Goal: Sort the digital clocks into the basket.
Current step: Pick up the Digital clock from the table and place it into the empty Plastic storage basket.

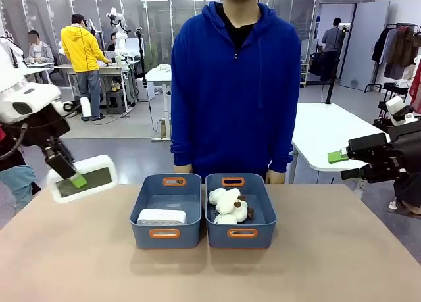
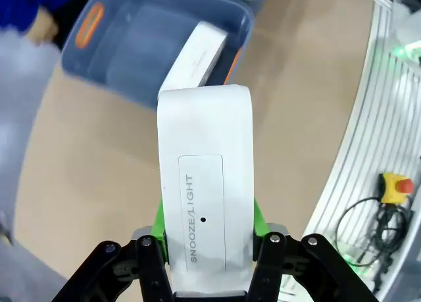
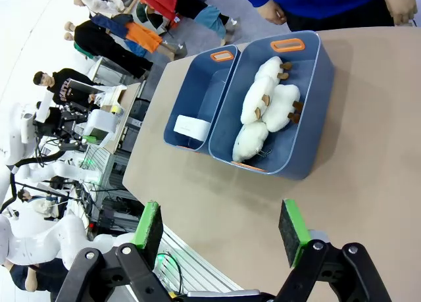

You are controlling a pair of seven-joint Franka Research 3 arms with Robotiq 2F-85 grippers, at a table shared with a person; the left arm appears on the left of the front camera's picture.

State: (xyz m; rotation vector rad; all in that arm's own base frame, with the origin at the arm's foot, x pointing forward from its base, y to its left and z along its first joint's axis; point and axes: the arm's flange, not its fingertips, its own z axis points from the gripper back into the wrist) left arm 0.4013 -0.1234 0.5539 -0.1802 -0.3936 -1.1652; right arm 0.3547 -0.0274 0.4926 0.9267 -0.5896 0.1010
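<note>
Above the table's left edge, the left gripper is pinching a white digital clock between its green pads, holding it in the air with the dark display facing the camera, well apart from the bins. On the tan table, the left blue-grey basket is holding a second digital clock at its near end. The right bin, touching it, is carrying white plush toys. At the right edge, the right gripper is hovering with its fingers spread and nothing between them.
</note>
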